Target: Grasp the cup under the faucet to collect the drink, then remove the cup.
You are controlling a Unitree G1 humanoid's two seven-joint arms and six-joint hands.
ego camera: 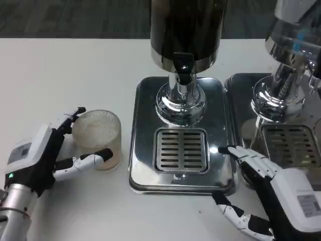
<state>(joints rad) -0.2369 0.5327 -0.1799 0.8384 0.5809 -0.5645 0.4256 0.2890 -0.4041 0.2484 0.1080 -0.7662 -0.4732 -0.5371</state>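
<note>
Cup [98, 138] stands on the desk [60, 75] left of the dispenser [181, 100], between the left hand's open fingers; right hand [261, 188] rests empty, fingers spread.

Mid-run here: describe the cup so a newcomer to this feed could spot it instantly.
Start at the dark drink dispenser on its shiny steel base. Just left of that base, on the white table, stands the cup, between the left hand's open fingers. It is the only clear, ribbed container among polished metal.
</note>
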